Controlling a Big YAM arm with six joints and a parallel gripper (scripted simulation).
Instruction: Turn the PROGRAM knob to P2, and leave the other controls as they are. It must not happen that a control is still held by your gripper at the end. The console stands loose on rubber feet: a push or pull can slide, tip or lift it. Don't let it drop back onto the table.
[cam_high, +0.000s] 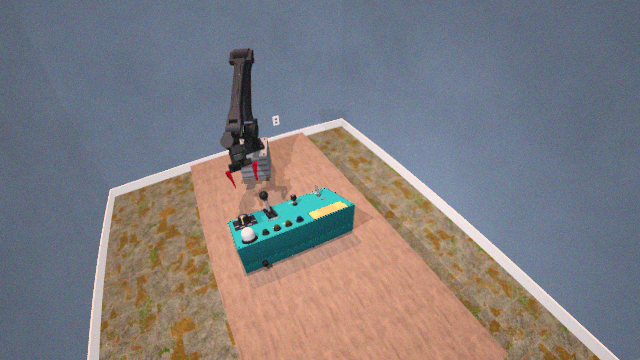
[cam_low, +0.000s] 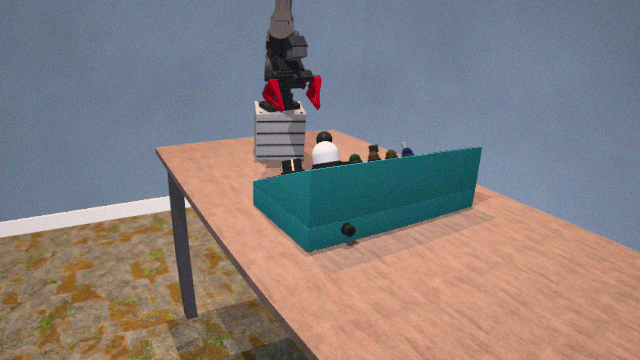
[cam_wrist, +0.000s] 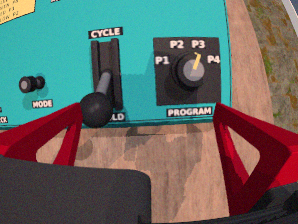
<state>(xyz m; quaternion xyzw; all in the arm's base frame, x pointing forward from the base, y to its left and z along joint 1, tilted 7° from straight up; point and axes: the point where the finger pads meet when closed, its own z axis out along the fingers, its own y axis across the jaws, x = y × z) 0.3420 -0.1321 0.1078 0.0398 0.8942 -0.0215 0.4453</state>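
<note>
Order of notes: left to right across the top view. At the left end of the long teal box-shaped console (cam_high: 300, 240) (cam_low: 390, 192) (cam_wrist: 137, 54) we find the round PROGRAM knob (cam_high: 243, 218) (cam_low: 292, 166) (cam_wrist: 192, 70), dark with a grey cap and a yellow pointer line, on a square black plate. In the wrist view we read the pointer at P3; P2 is not set.

Just beside it we note a white dome (cam_high: 248, 234) (cam_low: 325, 153). The black gripper with red fingers (cam_high: 245, 183) (cam_low: 300, 109) is above the table on the arm's side of the console. We record its fingers as wide apart, nothing between them, and apart from the knob.

Next come the CYCLE lever with a black ball tip (cam_high: 263, 195) (cam_low: 324, 137) (cam_wrist: 96, 110), its ball partly covering the HOLD label in the wrist view, and a small green button (cam_high: 265, 232) (cam_low: 355, 158). Farther right we log the small black MODE knob (cam_high: 294, 199) (cam_low: 373, 149) (cam_wrist: 27, 84), a dark blue button (cam_high: 299, 219) (cam_low: 407, 151) and a metallic toggle switch (cam_high: 317, 190) (cam_low: 404, 145). Near the right end lies a yellow rectangular label (cam_high: 328, 210) (cam_wrist: 17, 10); its print is too small for us to read fully. The console stands upright on the brown wooden table (cam_high: 350, 300) (cam_low: 450, 280).
</note>
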